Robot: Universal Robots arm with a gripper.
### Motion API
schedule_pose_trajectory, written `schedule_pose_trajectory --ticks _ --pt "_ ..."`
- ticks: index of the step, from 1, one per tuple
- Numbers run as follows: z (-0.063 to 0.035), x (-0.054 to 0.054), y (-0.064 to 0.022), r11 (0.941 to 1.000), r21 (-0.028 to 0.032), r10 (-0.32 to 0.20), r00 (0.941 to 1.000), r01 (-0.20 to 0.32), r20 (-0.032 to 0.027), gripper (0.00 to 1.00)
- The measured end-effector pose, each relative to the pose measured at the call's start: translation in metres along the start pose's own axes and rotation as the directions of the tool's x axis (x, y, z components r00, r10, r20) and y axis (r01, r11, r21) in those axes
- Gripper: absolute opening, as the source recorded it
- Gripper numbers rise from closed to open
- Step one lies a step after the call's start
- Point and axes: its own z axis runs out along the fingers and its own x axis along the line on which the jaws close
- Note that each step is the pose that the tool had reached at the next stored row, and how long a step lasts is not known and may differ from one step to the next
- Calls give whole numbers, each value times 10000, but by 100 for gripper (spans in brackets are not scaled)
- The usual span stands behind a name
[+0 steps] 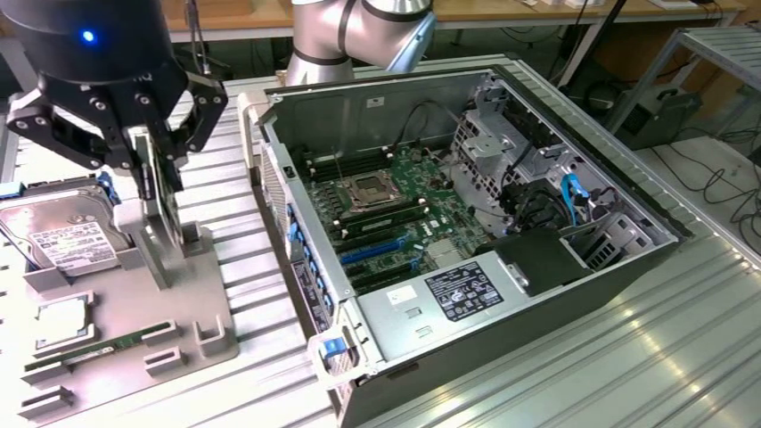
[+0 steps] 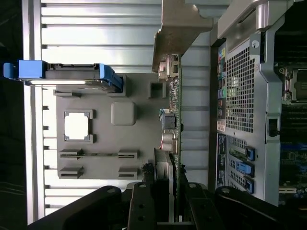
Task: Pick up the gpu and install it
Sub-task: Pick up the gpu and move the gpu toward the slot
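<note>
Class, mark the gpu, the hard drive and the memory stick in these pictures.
gpu (image 1: pixel 160 209): exterior view, on its upright side face.
hard drive (image 1: pixel 69 242): exterior view, on its white label.
memory stick (image 1: pixel 93 351): exterior view, on the middle of the green strip.

gpu thin dark card, upright on edge, clamped in gripper

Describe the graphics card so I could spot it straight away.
Find the open computer case; on the exterior view's left of it sits a grey parts tray. Over that tray the claw grips the gpu, a thin dark card on edge, unlike the white-labelled hard drive or the narrow memory stick.
</note>
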Motion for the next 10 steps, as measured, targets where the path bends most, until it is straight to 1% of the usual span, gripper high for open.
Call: schedule_pose_trajectory --ticks 10 --pt "-332 -8 10 10000 1 0 10000 0 0 28"
